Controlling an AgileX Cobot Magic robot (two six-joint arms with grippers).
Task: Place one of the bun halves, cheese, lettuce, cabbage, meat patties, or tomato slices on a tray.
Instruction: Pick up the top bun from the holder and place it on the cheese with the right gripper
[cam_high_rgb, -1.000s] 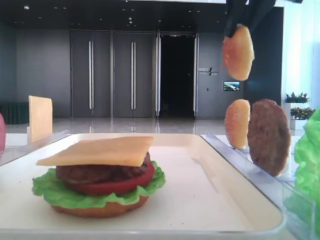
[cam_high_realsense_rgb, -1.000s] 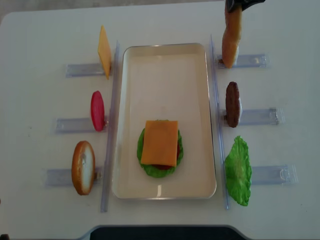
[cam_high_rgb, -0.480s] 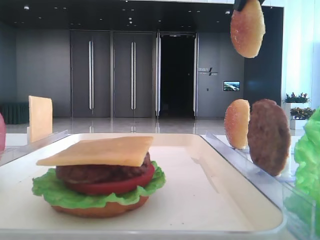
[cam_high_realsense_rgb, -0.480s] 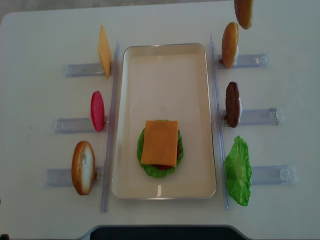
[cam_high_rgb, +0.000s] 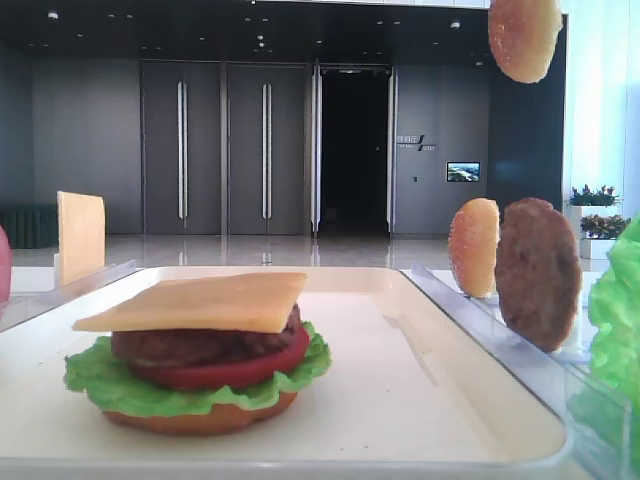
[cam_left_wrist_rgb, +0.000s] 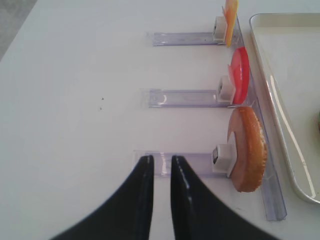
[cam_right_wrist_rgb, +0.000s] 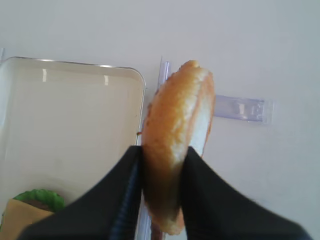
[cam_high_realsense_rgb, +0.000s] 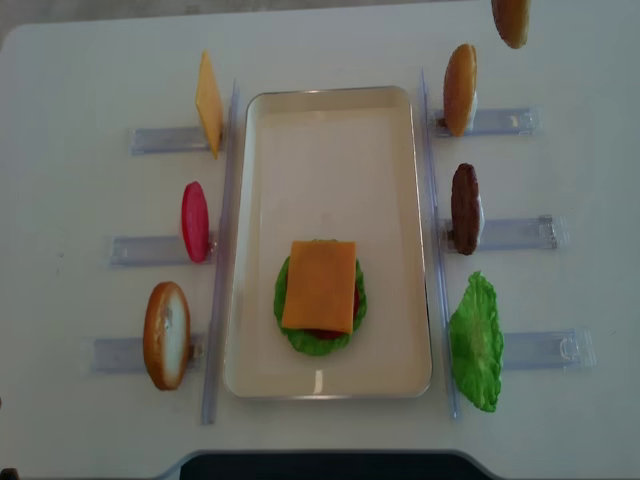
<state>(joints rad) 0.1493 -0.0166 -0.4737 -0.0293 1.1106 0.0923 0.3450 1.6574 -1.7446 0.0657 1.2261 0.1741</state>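
My right gripper (cam_right_wrist_rgb: 162, 159) is shut on a golden bun half (cam_right_wrist_rgb: 177, 145), gripped edge-on. That bun half (cam_high_realsense_rgb: 511, 20) hangs high above the table's far right corner, well clear of the racks, and appears at the top (cam_high_rgb: 525, 38) of the low view. The cream tray (cam_high_realsense_rgb: 330, 95) holds a stack topped by a cheese slice (cam_high_realsense_rgb: 320, 285) over patty, tomato, lettuce and a bun bottom. My left gripper (cam_left_wrist_rgb: 159, 162) hovers over the left rack beside a bun half (cam_left_wrist_rgb: 246, 149), its jaws a narrow gap apart with nothing between them.
Clear racks flank the tray. On the right stand a bun half (cam_high_realsense_rgb: 460, 88), a meat patty (cam_high_realsense_rgb: 465, 208) and lettuce (cam_high_realsense_rgb: 476, 342). On the left stand cheese (cam_high_realsense_rgb: 208, 103), a tomato slice (cam_high_realsense_rgb: 195, 221) and a bun half (cam_high_realsense_rgb: 166, 334).
The right gripper has lifted the bun half up out of the far right rack area, higher and a little rightward. The left gripper has not moved.
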